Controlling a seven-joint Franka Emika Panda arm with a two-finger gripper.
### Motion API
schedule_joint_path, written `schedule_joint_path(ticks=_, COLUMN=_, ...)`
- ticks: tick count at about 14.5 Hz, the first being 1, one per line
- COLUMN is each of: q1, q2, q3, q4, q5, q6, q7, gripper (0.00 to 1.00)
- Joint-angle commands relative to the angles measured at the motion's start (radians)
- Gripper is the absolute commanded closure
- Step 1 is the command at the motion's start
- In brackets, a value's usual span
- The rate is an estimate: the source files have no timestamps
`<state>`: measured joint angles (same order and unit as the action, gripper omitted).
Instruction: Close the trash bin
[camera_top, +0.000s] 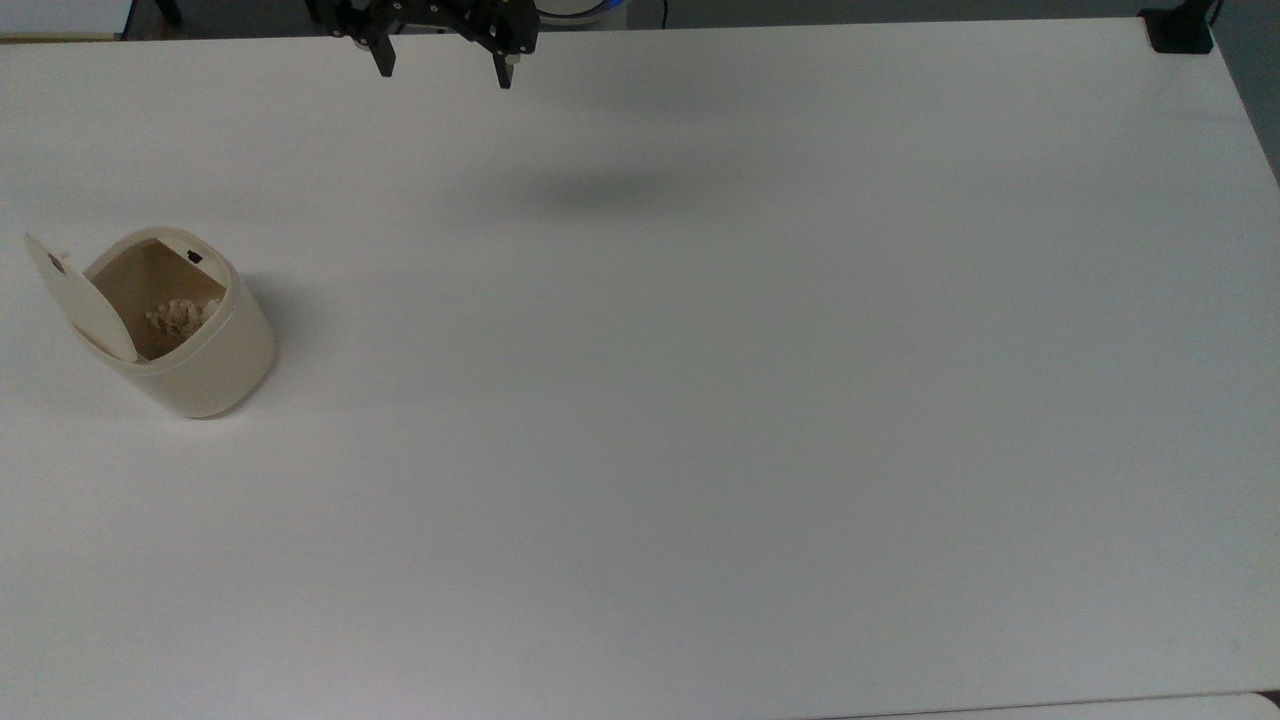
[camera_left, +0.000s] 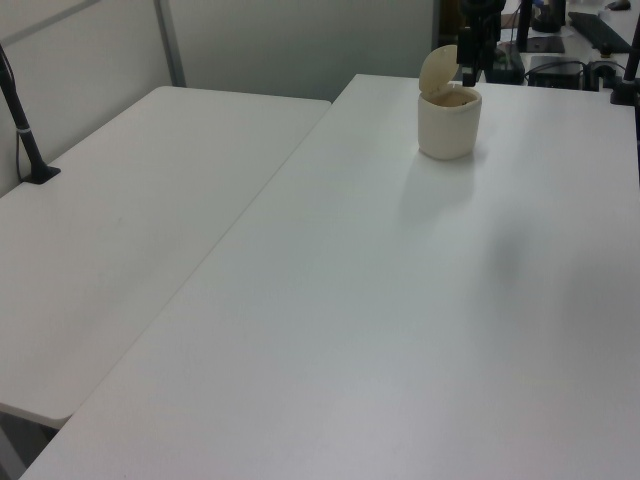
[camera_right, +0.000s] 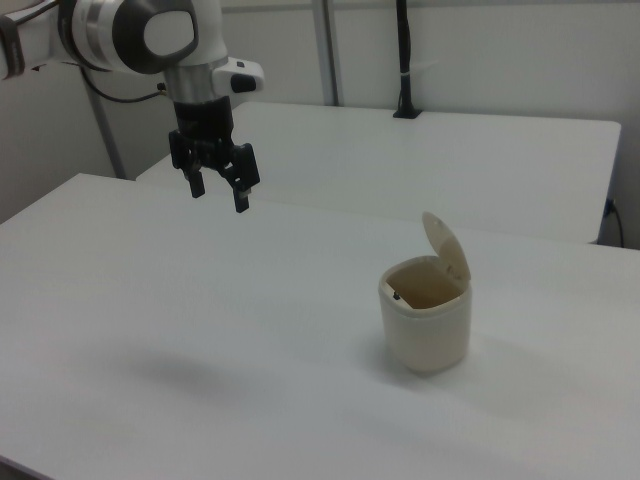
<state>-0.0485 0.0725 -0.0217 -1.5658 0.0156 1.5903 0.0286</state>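
Note:
The cream trash bin (camera_top: 200, 360) (camera_left: 448, 128) (camera_right: 426, 330) stands on the white table at the top view's left. Its flat lid (camera_top: 75, 295) (camera_right: 446, 248) is swung up and the mouth is open, with crumpled scraps (camera_top: 180, 316) inside. A small black button (camera_top: 194, 257) sits on the rim. My black gripper (camera_top: 443, 73) (camera_right: 220, 195) hangs open and empty high above the table near its far edge, well off to the top view's right of the bin. In the left view part of the gripper (camera_left: 468, 55) shows just right of the bin's lid.
The white table (camera_top: 700, 400) spreads wide to the top view's right of the bin. A second white table (camera_left: 130, 220) adjoins it on the left view's left. A black clamp mount (camera_top: 1178, 30) sits at the top view's far right corner.

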Motion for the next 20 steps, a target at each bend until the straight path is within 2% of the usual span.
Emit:
schedule_joint_path(ticks=1, q1=0.006, q2=-0.002, q3=-0.009, q4=0.009, q5=-0.039, q6=0.002, q7=-0.015, gripper=0.00)
schedule_joint_path(ticks=4, q1=0.004, q2=-0.002, q3=-0.012, q4=0.009, q5=-0.042, q6=0.004, q7=-0.016, gripper=0.00)
schedule_joint_path(ticks=5, q1=0.004, q2=-0.002, q3=-0.012, q4=0.009, q5=-0.045, q6=0.004, q7=-0.016, gripper=0.02)
schedule_joint_path(ticks=6, q1=0.004, q2=-0.002, q3=-0.012, q4=0.009, q5=-0.045, q6=0.005, q7=-0.016, gripper=0.08)
schedule_joint_path(ticks=7, q1=0.006, q2=-0.002, q3=-0.011, q4=0.010, q5=-0.045, q6=0.004, q7=-0.007, gripper=0.16)
schedule_joint_path(ticks=8, q1=0.004, q2=0.000, q3=-0.012, q4=0.021, q5=-0.043, q6=0.011, q7=-0.001, gripper=0.30)
schedule_joint_path(ticks=9, q1=0.003, q2=0.001, q3=-0.014, q4=0.030, q5=-0.043, q6=0.014, q7=0.001, gripper=0.47)
schedule_joint_path(ticks=12, q1=-0.005, q2=0.000, q3=-0.014, q4=0.032, q5=-0.040, q6=0.014, q7=0.001, gripper=0.87)
schedule_joint_path(ticks=13, q1=-0.005, q2=0.001, q3=-0.014, q4=0.032, q5=-0.037, q6=0.020, q7=0.001, gripper=0.94)
schedule_joint_path(ticks=14, q1=-0.007, q2=0.001, q3=-0.015, q4=0.032, q5=-0.034, q6=0.046, q7=0.004, gripper=0.98)
schedule_joint_path(ticks=16, q1=-0.007, q2=0.001, q3=-0.036, q4=0.032, q5=-0.034, q6=0.085, q7=0.040, gripper=0.98)
schedule_joint_path(ticks=18, q1=-0.016, q2=0.024, q3=-0.076, q4=0.032, q5=-0.045, q6=0.248, q7=0.176, gripper=0.98)
schedule_joint_path(ticks=20, q1=-0.056, q2=0.042, q3=-0.107, q4=0.032, q5=-0.063, q6=0.379, q7=0.299, gripper=0.98)
